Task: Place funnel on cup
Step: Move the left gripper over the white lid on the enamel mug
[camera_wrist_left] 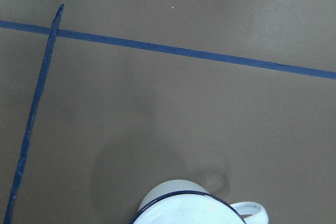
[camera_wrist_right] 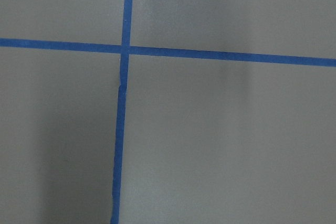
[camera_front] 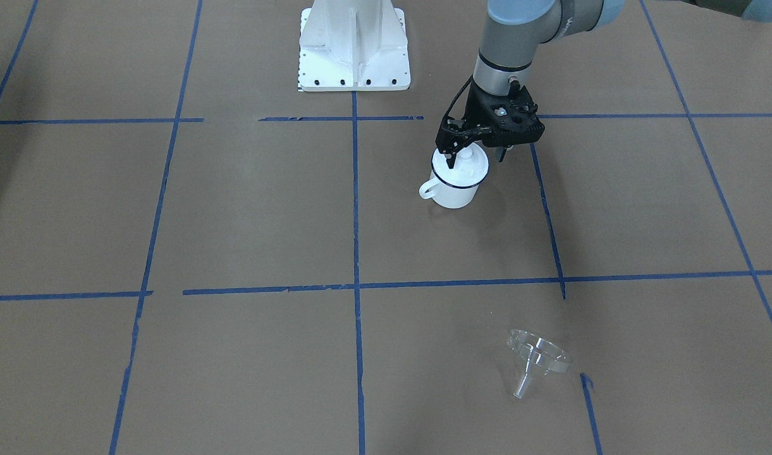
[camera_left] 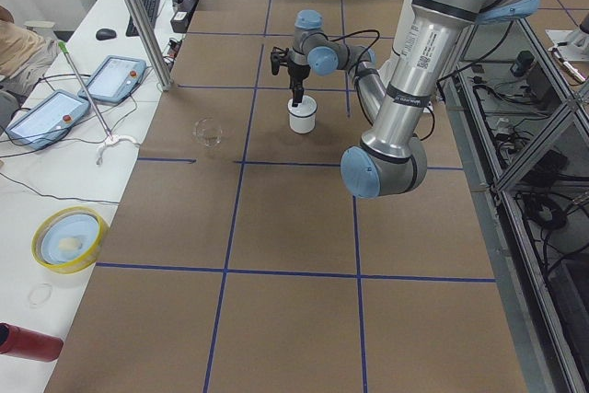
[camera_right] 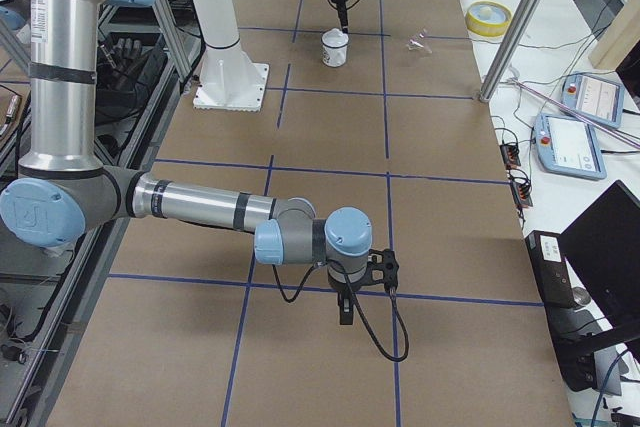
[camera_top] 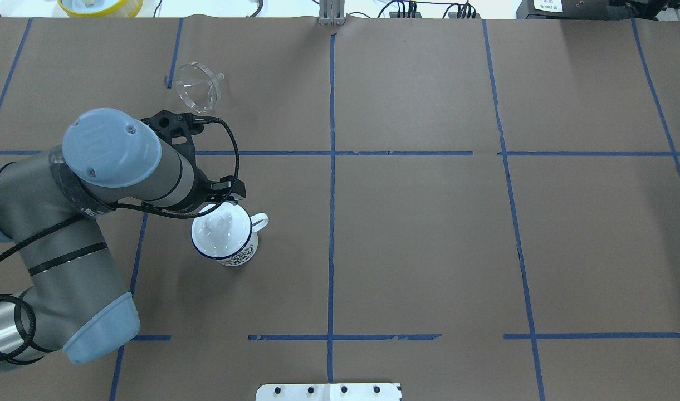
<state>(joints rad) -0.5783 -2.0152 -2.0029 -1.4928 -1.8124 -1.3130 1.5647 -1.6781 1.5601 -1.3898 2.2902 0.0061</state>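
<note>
**Lidded cup under the left jaws, funnel lying far beyond**

The left gripper [camera_front: 477, 161], the nearer one, hangs over the cup [camera_front: 452, 193]. Its jaws look spread around the knob of the white lid [camera_front: 465, 165] seated there, gripping nothing. The right gripper [camera_right: 345, 315] is well apart from the cup, its jaws wide open. The funnel [camera_front: 537, 355] lies tipped over, well beyond the cup on the side away from the robot, its axis and spout pointing outward.

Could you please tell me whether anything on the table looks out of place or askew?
The funnel lies tipped on its side, well away from the cup. The cup stands upright, but a white knobbed lid covers the mouth where the funnel should go.
</note>
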